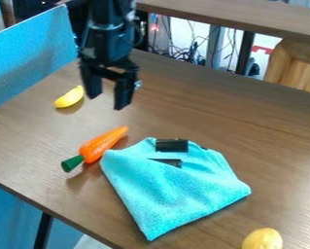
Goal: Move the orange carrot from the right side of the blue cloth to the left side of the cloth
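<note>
Watching the yellow banana [69, 97] at my gripper's [108, 92] nine o'clock, I see the pincer spread wide over the table [248, 126]. The orange carrot [102, 143] lies at its six, touching the turquoise cloth [177, 192] at five; beyond, a yellowish rounded object [262, 239].

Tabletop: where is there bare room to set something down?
The widest bare stretch of table runs from the blue cloth to the far edge. A smaller patch lies between the banana and the carrot. It is crowded where the carrot lies right beside the cloth.
</note>
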